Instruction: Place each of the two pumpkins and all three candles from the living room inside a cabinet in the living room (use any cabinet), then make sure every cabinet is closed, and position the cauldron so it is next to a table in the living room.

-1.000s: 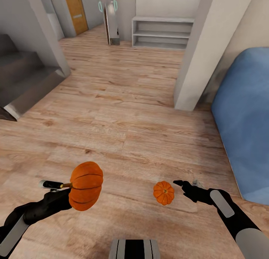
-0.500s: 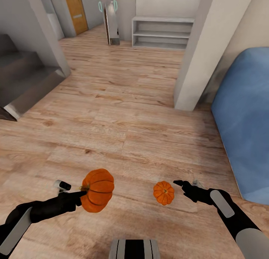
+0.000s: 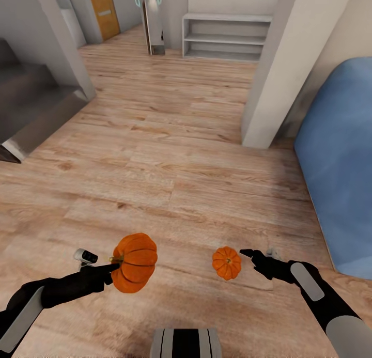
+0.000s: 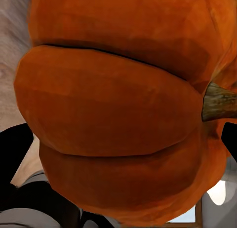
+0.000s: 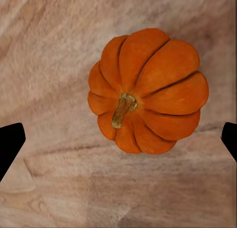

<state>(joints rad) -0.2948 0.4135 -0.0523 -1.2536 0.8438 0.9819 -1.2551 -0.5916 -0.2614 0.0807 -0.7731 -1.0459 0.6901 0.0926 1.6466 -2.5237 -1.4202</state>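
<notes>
Gripping large pumpkin [image 3: 135,262], left hand [image 3: 106,268] low.

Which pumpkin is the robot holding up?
The bigger pumpkin, gripped around its body by the left tool. The smaller pumpkin sits on the wooden floor before the open right tool.

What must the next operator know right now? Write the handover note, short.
Left gripper: jaws shut on the big pumpkin, held clear of the floor.
Right gripper: jaws open wide; the small pumpkin sits just ahead of the fingertips, untouched, apparently on the floor.
Done: big pumpkin picked up.
Left: grasp the small pumpkin, find the cabinet, stow both pumpkins and the three candles, shut every cabinet, set the cauldron next to a table.
</notes>
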